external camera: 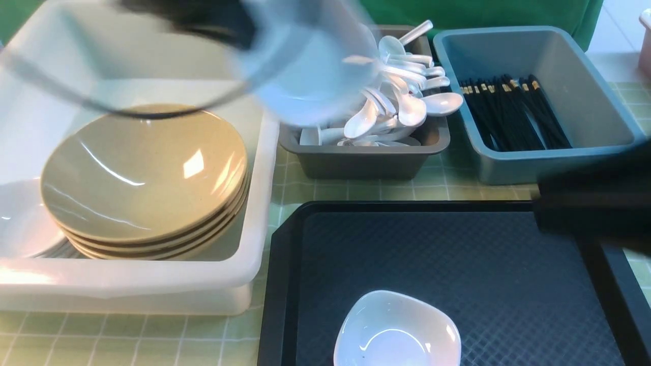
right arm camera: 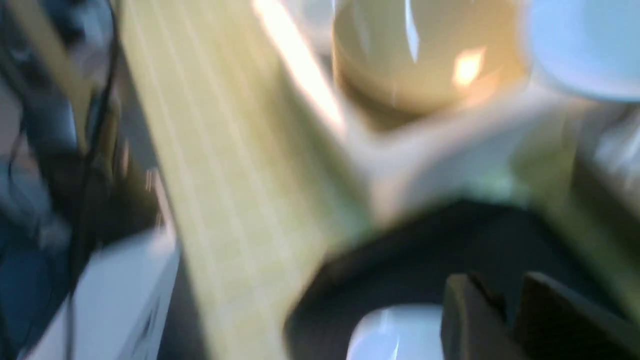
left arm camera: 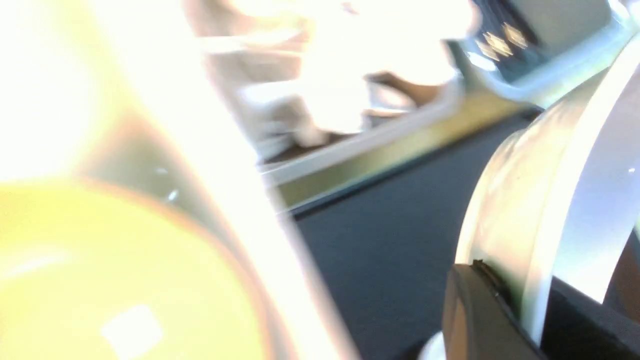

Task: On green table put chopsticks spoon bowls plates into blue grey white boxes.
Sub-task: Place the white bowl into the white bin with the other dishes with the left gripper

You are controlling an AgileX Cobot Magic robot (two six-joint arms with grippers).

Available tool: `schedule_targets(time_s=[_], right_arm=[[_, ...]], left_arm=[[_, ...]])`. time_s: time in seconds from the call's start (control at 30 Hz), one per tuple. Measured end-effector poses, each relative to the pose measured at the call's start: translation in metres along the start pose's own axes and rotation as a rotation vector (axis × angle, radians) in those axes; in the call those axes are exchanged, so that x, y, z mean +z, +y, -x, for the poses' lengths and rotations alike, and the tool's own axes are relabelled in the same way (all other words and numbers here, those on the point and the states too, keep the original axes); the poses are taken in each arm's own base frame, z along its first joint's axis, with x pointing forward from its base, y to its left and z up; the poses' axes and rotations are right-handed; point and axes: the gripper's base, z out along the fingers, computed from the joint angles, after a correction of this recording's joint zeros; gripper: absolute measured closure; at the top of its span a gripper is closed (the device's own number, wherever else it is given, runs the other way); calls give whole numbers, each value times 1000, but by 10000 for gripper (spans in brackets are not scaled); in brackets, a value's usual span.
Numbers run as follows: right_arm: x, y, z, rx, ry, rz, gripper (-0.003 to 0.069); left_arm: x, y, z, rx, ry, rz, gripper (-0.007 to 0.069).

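Left fingers (left arm camera: 470, 320) pinched on rim of a white bowl (external camera: 310, 66), held tilted above the white box (external camera: 127, 284) edge, presumably for drop-in beside stacked bowls (external camera: 145, 173). Right fingers (right arm camera: 462, 325): state cannot be told, blurred; second bowl (external camera: 396, 330) seen on black tray (external camera: 457, 254).

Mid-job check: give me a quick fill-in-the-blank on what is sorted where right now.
The grey box holds white ___.
The blue box holds black ___.
The white box holds a stack of tan ___.
One bowl sits on the black ___.
Missing words: spoons, chopsticks, bowls, tray.
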Motion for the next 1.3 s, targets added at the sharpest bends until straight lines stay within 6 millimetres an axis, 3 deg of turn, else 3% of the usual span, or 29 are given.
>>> schedule_targets(time_s=[0.17, 0.2, 0.23, 0.4, 0.53, 0.7, 0.8, 0.97, 1.13, 1.3], right_arm=[[15, -6, 19, -86, -141, 78, 522], [16, -6, 20, -90, -143, 83, 524], [25, -11, 24, -89, -128, 109, 545], [59, -32, 28, -53, -34, 183, 629], [76, -42, 24, -26, 9, 201, 637], [79, -44, 23, -21, 19, 206, 637], [79, -44, 23, -21, 19, 206, 637], [79, -44, 23, -21, 20, 207, 637], [79, -44, 23, -21, 20, 207, 636], [79, -44, 23, -21, 20, 208, 631]], left_arm=[[-48, 115, -68, -416, -24, 226, 609], [-50, 124, -73, -452, -23, 241, 609], [-62, 153, -96, -583, -32, 296, 609], [-97, 204, -139, -846, -91, 423, 609], [-95, 225, -153, -926, -33, 502, 609], [-63, 244, -149, -924, 64, 491, 609], [-32, 252, -143, -897, 137, 455, 609], [-8, 261, -141, -893, 190, 456, 608], [-3, 262, -142, -916, 220, 510, 599], [-11, 259, -145, -1009, 248, 583, 468]])
